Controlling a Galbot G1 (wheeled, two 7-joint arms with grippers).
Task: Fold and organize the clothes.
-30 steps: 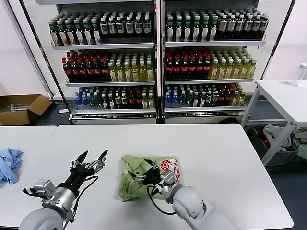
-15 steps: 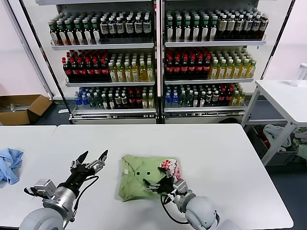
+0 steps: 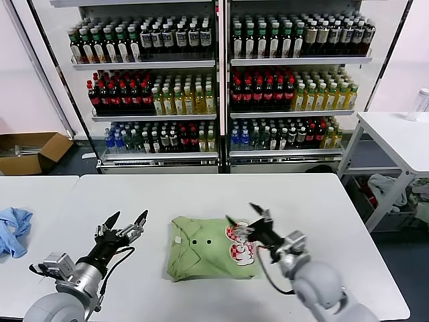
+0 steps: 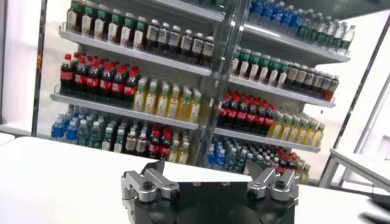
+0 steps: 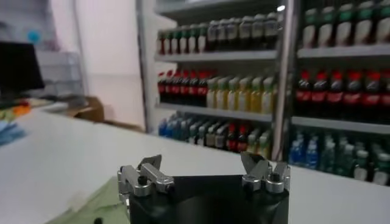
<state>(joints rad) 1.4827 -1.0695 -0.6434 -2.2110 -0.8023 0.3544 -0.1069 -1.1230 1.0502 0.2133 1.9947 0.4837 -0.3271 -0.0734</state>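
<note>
The light green polo shirt lies folded into a rough square on the white table, collar and small dark buttons to its left, red-and-white logo at its right edge. A corner of it shows in the right wrist view. My right gripper is open and empty, raised just above the shirt's right edge. My left gripper is open and empty, held above the table a little left of the shirt. Both wrist views show spread fingers with nothing between them.
A light blue cloth lies at the table's far left edge. Drink-bottle shelves stand behind the table. A cardboard box sits on the floor at left; a second white table stands at right.
My right gripper has lifted off the shirt and moved right and back. The shirt now lies flatter with the logo uncovered. The left arm has barely moved.
</note>
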